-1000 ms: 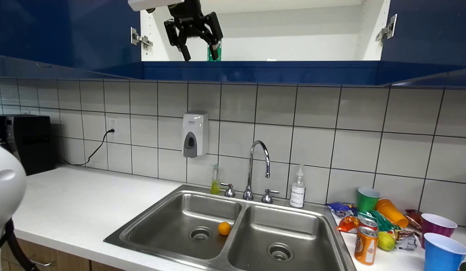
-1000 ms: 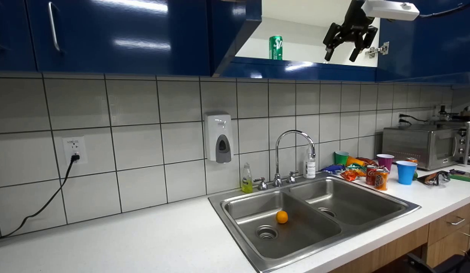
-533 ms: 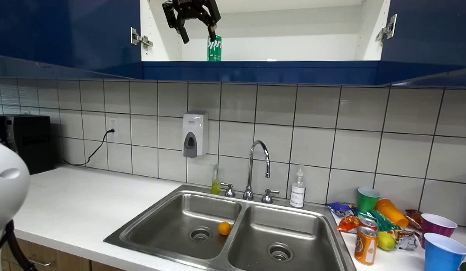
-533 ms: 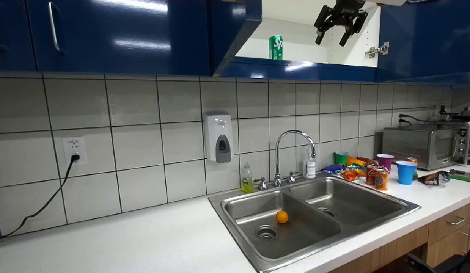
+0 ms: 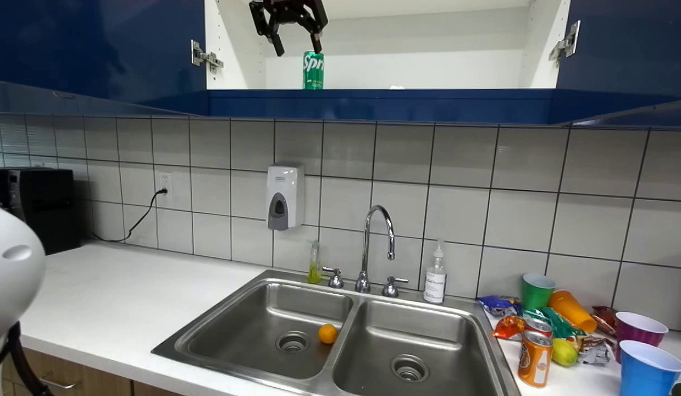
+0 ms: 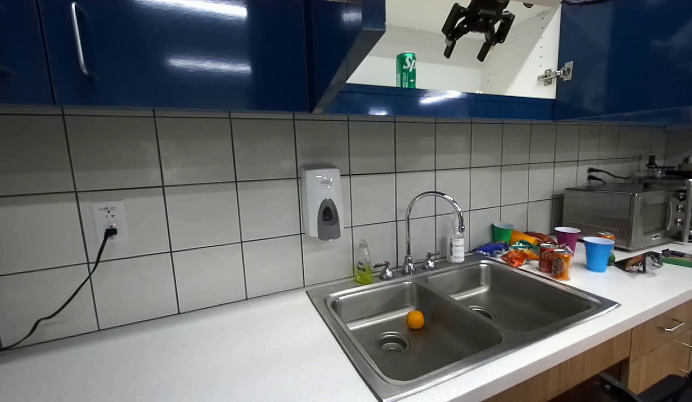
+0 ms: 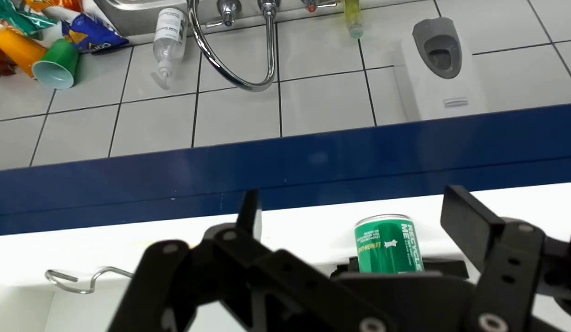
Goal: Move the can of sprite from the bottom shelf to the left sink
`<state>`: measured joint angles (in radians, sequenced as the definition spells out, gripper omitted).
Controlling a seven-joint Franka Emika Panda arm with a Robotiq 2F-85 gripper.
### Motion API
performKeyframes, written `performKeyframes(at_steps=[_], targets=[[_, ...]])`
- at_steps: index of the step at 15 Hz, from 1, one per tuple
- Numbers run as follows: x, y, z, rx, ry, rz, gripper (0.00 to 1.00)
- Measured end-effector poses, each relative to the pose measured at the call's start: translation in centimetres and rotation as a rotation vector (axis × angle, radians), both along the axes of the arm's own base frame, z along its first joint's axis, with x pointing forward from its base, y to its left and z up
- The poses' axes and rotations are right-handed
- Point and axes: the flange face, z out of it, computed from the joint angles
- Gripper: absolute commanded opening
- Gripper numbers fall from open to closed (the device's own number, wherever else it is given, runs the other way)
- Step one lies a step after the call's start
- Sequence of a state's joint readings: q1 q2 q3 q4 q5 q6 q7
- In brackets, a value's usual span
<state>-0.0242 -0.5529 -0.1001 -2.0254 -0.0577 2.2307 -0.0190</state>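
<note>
The bottom shelf (image 7: 303,230) bears the Sprite can (image 7: 389,246).

Place: kitchen; home or office unclear.
Sink (image 5: 347,338): steel, double, with faucet (image 5: 366,247).
Wall (image 6: 203,218): tiled, soap dispenser (image 5: 286,181) mounted.
Cabinets (image 6: 200,36): blue, overhead.
Counter (image 6: 211,349): white, wood-look drawers (image 6: 653,330) below.
Appliance (image 6: 602,215): steel, oven or microwave.

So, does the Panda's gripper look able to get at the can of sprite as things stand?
Probably yes: the gripper is open and empty, the can of sprite stands upright with nothing visible blocking it, and the cabinet doors are open. It isn't around the can yet.
</note>
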Motion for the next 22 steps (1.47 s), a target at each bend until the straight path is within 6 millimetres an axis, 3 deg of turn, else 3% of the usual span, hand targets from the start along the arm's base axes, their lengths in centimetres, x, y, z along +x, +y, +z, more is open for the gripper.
performKeyframes(at_steps=[6,13,22], targets=[[4.8,0.8,0.7,-0.02,-0.009,0.011,1.0],[8.3,1.9,2.4,-0.028,-0.034,0.024,1.0],[12.8,1.8,0.9,-0.02,-0.006,0.025,1.0]])
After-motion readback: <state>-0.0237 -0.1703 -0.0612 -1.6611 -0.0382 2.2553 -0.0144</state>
